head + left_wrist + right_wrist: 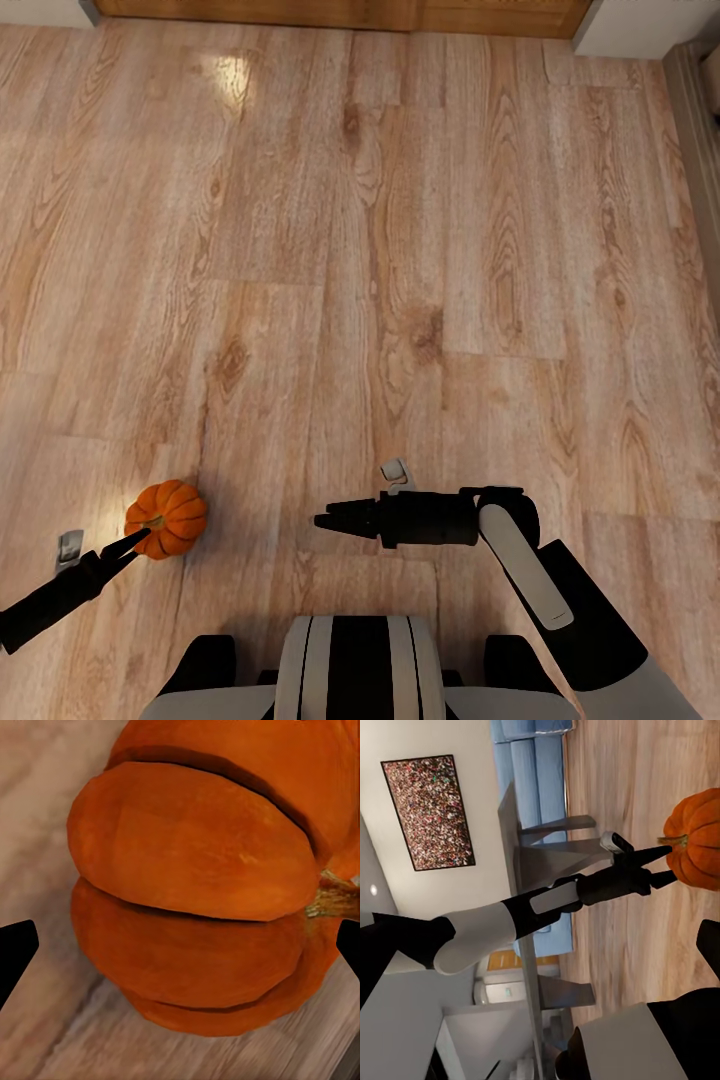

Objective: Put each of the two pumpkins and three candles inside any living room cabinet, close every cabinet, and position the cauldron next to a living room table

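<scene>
Orange ribbed pumpkin [167, 518] rests on the wood floor [400, 250] at lower left of the head view, stem tipped sideways. Left gripper [137, 541] jaws straddle it, spread wide. Right gripper [322, 521], lower centre, points left; jaws are spread wide.

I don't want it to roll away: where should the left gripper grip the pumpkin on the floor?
Probably across the pumpkin's round ribbed body, not its short stem. The left gripper is already at its side, low and with its jaws spread on either side, so closing there from the side looks best.
</scene>
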